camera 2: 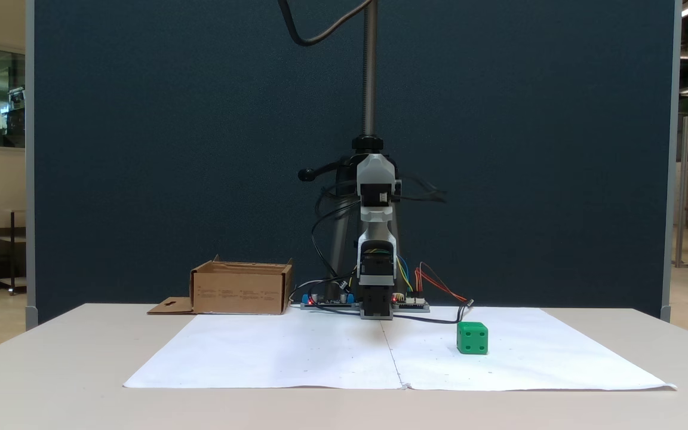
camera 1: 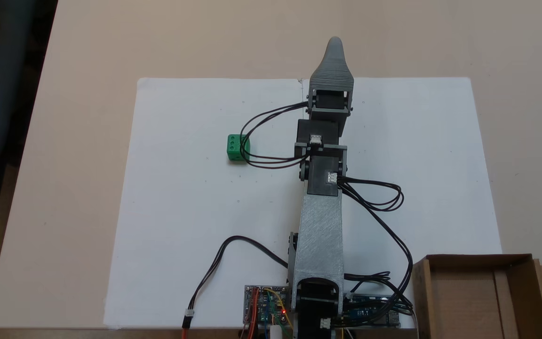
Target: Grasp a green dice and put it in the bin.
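The gripper points straight out from the arm's base, its tapered grey tip reaching just past the far edge of the white paper sheet in the top-down fixed view. One jaw hides the other in both fixed views, so I cannot tell whether the jaws are apart or together; nothing is seen held between them.

The green dice lies on the sheet, off to the gripper's left in the top-down fixed view and back toward the base, well apart from the tip. One loop of the arm's black cables crosses over the dice in that view. The bin, an open cardboard box, sits far behind the gripper beside the arm's base, on the opposite side from the dice.

Risks from here, as a judgement: the dice is small with rounded edges, so a grip landing off-centre could squirt it sideways or knock it along the smooth paper. The slack cable loop above it could brush and shift it as the arm swings over. The bin's walls could catch the gripper on a low approach.

The bin's front wall carries small printed lines, too fine to read. The dice shows only pips.
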You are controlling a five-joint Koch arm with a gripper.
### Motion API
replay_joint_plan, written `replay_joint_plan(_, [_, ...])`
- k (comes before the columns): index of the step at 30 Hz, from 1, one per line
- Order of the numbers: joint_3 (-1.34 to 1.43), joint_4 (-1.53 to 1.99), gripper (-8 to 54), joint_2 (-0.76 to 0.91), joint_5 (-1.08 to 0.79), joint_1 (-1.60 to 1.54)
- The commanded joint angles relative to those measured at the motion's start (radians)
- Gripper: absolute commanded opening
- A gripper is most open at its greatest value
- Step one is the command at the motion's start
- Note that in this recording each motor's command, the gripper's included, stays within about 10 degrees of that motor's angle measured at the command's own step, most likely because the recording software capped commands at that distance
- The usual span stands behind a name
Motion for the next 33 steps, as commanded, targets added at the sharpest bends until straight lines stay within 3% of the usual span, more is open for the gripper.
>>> replay_joint_plan(1, [-0.091, 0.159, 46.3, 0.112, -0.031, 0.003])
replay_joint_plan(10, [-0.350, 0.721, 45.5, 0.104, 0.098, -0.006])
replay_joint_plan(23, [-0.362, 1.439, 43.9, 0.098, 0.183, -0.084])
replay_joint_plan(33, [-0.466, 1.863, 44.2, -0.104, 0.316, -0.229])
